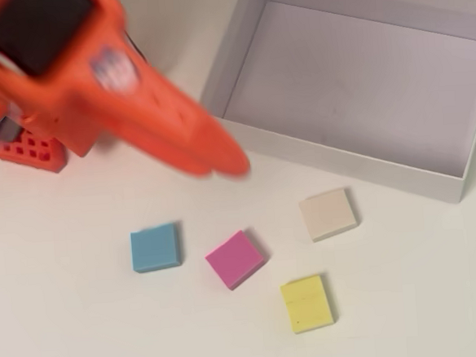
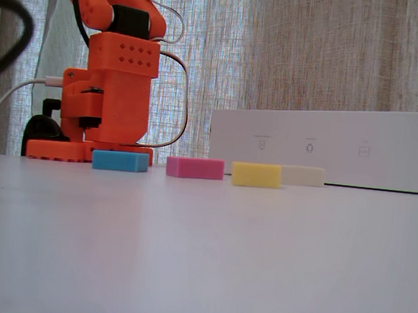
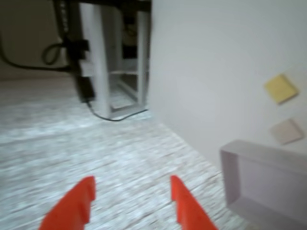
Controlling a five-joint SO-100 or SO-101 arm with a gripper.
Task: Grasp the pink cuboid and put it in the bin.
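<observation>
1. White tabletop fills the overhead view, with a pale woven curtain behind it in the fixed view.
2. Raised above that surface, the orange gripper holds nothing; the wrist view shows its two fingers apart with clear space between them.
3. Below and beyond its tips lies the pink cuboid, flat on the table, untouched, between the blue block and the yellow block, with a beige block near the box.
4. Nothing lies in the bin, which stands just beyond the blocks.
5. Judged from this, the task has barely begun: reaching, gripping, carrying and dropping all remain.
</observation>
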